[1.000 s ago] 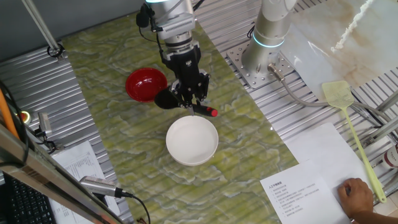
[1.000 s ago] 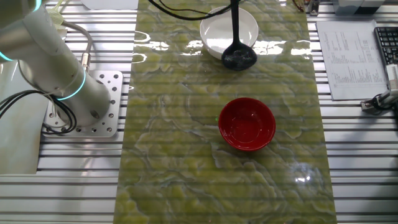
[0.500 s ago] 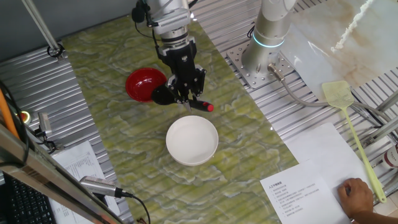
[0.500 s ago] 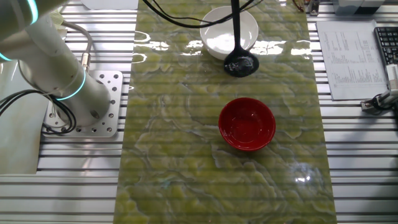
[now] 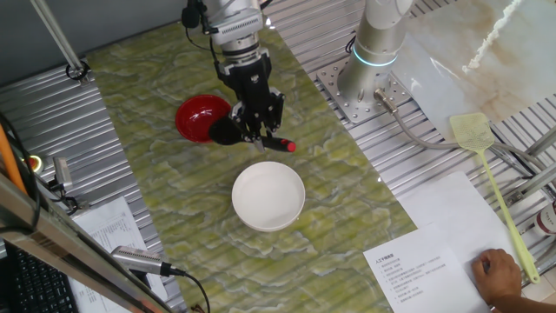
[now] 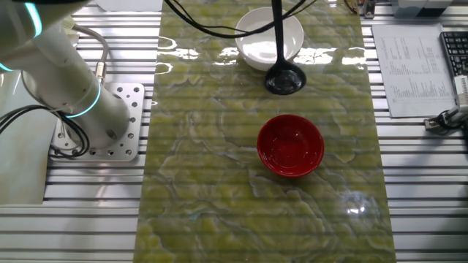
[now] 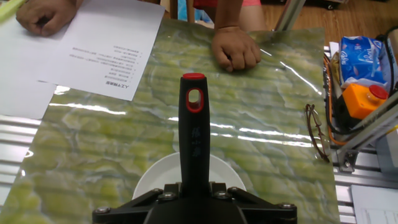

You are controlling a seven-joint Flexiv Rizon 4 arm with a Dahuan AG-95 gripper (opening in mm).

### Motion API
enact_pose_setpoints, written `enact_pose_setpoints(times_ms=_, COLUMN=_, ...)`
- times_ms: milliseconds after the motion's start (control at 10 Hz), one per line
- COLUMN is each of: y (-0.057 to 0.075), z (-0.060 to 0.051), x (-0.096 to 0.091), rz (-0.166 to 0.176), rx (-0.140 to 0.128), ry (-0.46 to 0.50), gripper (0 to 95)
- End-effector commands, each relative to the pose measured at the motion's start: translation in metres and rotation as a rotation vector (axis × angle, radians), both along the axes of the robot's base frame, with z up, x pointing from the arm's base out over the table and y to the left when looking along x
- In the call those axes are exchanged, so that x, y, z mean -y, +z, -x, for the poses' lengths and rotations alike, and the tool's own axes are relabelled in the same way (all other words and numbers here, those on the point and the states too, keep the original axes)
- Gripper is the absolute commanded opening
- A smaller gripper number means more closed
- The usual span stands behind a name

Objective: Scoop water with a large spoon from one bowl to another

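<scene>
My gripper [image 5: 259,130] is shut on the handle of the large spoon, a black ladle. The ladle's round head [image 5: 224,133] hangs by the near rim of the red bowl [image 5: 200,116]. In the other fixed view the head [image 6: 284,79] sits between the white bowl [image 6: 256,40] and the red bowl [image 6: 291,145], above the mat. The hand view looks along the handle [image 7: 194,134] to its red tip [image 7: 193,78], with the gripper [image 7: 194,191] at the bottom edge and the white bowl [image 7: 149,180] under it. Glints show in the red bowl, but the water itself is hard to make out.
A yellow-green fly swatter [image 5: 486,165] lies at the right beside papers [image 5: 417,269] and a person's hand [image 5: 499,269]. Another hand [image 7: 233,50] rests on the mat's far edge. The robot base [image 5: 373,52] stands behind, and an orange button box [image 7: 364,99] and glasses [image 7: 317,130] lie to the side.
The gripper has carried the ladle away from the white bowl toward the red bowl. Both bowls stayed in place.
</scene>
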State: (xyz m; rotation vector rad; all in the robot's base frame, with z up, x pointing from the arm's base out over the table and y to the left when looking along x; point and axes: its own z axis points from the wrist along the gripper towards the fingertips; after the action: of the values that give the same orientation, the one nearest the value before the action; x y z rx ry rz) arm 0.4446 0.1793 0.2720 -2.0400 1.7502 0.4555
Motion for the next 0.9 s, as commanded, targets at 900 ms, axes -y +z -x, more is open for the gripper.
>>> enact_pose_setpoints(times_ms=900, y=-0.009, z=-0.002, x=0.032, rz=0.004, rx=0.014, ry=0.039, gripper=0.0)
